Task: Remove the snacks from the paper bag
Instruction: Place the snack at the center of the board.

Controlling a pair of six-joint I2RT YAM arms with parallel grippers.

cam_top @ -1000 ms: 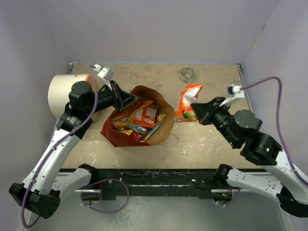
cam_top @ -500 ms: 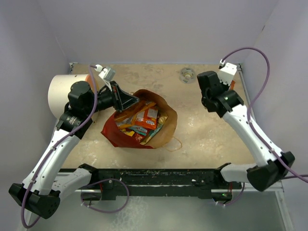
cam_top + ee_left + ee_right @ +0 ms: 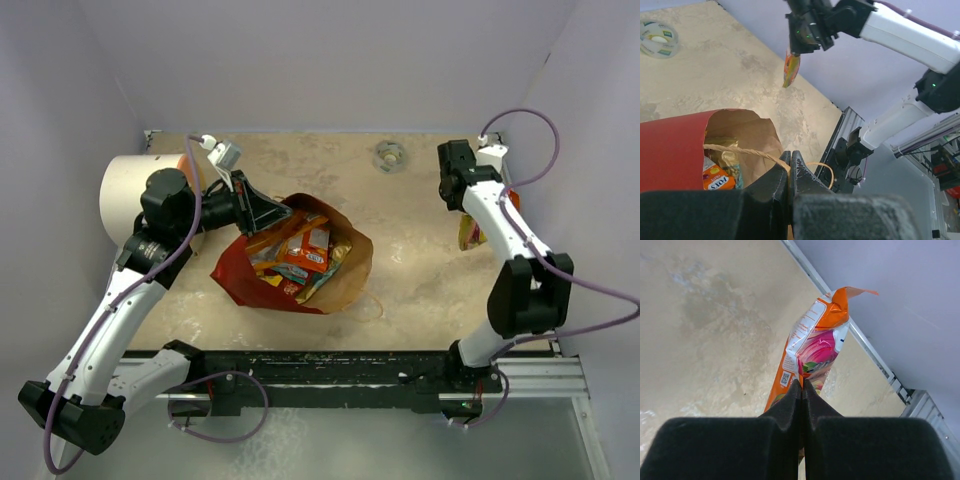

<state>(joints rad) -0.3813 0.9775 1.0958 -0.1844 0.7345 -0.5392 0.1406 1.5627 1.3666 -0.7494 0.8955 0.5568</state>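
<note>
Both jaws were pinched fully together. The left gripper (image 3: 790, 161) clamped the twisted handle (image 3: 742, 153) of the bag (image 3: 232, 278), and the right gripper (image 3: 802, 388) clamped the lower edge of an orange packet (image 3: 816, 347). The bag lay left of centre on the table (image 3: 420, 270), its mouth gaping, with more packets (image 3: 298, 250) inside. The orange packet hung by the table's right edge, well apart from the bag.

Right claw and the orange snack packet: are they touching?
Touching. The right wrist view shows the right claw pinching the orange snack packet at its lower edge.
</note>
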